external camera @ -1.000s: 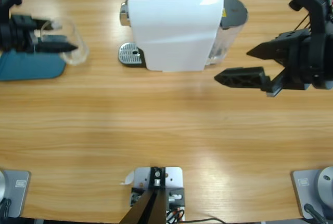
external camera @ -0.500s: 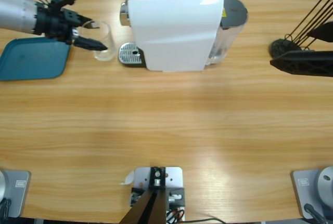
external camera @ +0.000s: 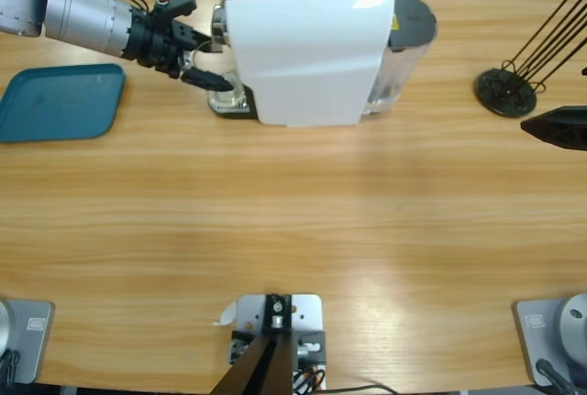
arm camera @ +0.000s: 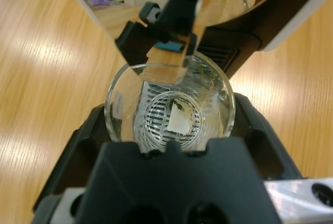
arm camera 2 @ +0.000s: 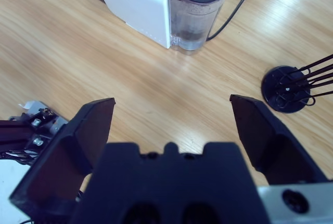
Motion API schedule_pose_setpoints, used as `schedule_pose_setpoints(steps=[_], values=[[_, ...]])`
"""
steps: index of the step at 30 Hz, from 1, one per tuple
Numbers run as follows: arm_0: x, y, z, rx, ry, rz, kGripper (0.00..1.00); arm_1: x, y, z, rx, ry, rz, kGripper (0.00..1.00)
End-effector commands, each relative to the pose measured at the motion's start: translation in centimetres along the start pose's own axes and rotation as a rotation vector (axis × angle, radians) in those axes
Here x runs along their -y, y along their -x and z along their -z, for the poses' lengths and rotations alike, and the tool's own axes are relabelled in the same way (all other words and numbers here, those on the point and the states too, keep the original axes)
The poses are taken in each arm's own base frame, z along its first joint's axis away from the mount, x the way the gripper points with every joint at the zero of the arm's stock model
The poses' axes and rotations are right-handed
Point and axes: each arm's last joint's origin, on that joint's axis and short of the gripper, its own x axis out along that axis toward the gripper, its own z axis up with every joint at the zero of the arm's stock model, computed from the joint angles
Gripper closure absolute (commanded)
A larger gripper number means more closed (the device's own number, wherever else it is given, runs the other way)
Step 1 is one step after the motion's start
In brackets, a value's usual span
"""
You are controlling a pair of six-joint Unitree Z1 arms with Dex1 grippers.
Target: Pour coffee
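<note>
My left gripper [external camera: 211,65] is shut on a clear glass [external camera: 229,94], which it holds on the drip tray [external camera: 220,104] of the white coffee machine [external camera: 303,47]. In the left wrist view the glass [arm camera: 120,110] sits between the black jaws of that gripper [arm camera: 169,133], over the round grate and below the machine's spout [arm camera: 184,21]. The glass looks empty, and coffee is out of view. My right gripper [arm camera 2: 171,115] stands wide open with nothing in it. In the high view only one jaw tip of the right gripper [external camera: 555,127] shows, at the right edge.
A teal tray [external camera: 60,102] lies at the far left. A black wire stand [external camera: 506,91] rests at the right, also seen in the right wrist view as the stand [arm camera 2: 285,89]. The machine's water tank [arm camera 2: 200,11] and its cable face the right gripper.
The left arm carried the glass rightward from above the teal tray to the machine's drip tray. The right arm drew back to the right edge.
</note>
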Motion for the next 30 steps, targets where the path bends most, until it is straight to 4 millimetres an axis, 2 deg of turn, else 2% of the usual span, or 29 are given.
schedule_pose_setpoints(steps=[1,2,3,4,5,13,15,18,20,25,28,30], values=[[-0.9,-2.4,0.7,0.004,0.083,0.024,1.000,0.1,0.4,0.5,-0.003,-0.014,-0.001,0.000],[-1.0,-2.5,0.8,0.004,0.089,0.024,1.000,0.1,0.5,0.5,-0.004,-0.015,-0.001,0.000],[-0.9,-2.5,0.8,0.005,0.089,0.026,0.931,0.1,0.5,0.4,-0.003,-0.016,-0.001,0.000],[-0.9,-2.5,0.9,0.005,0.092,0.027,0.599,0.1,0.5,0.3,-0.001,-0.017,-0.002,0.000],[-1.0,-2.4,1.1,0.005,0.104,0.028,0.529,0.0,0.5,0.1,-0.001,-0.017,-0.001,0.000],[0.3,-2.0,2.1,-0.013,0.133,0.056,0.490,-0.1,0.1,-0.2,-0.004,-0.018,0.000,0.000],[0.3,-2.1,2.1,-0.014,0.135,0.056,0.369,-0.1,0.1,-0.2,-0.005,-0.019,-0.001,0.000],[0.4,-2.4,2.1,-0.020,0.133,0.059,0.042,-0.1,0.2,-0.2,-0.001,-0.020,0.000,0.000],[0.4,-2.5,2.0,-0.024,0.131,0.057,0.008,-0.1,0.1,-0.2,-0.002,-0.020,-0.002,0.000],[0.6,-1.9,2.1,-0.050,0.128,0.017,0.004,-0.1,0.1,-0.2,0.003,-0.022,-0.002,0.000],[0.8,-1.0,2.6,-0.081,0.134,-0.026,0.004,-0.2,-0.1,-0.3,-0.002,-0.021,-0.003,0.000],[0.7,0.3,2.8,-0.084,0.141,-0.064,0.004,-0.2,-0.1,-0.3,-0.003,-0.021,-0.003,0.000]])
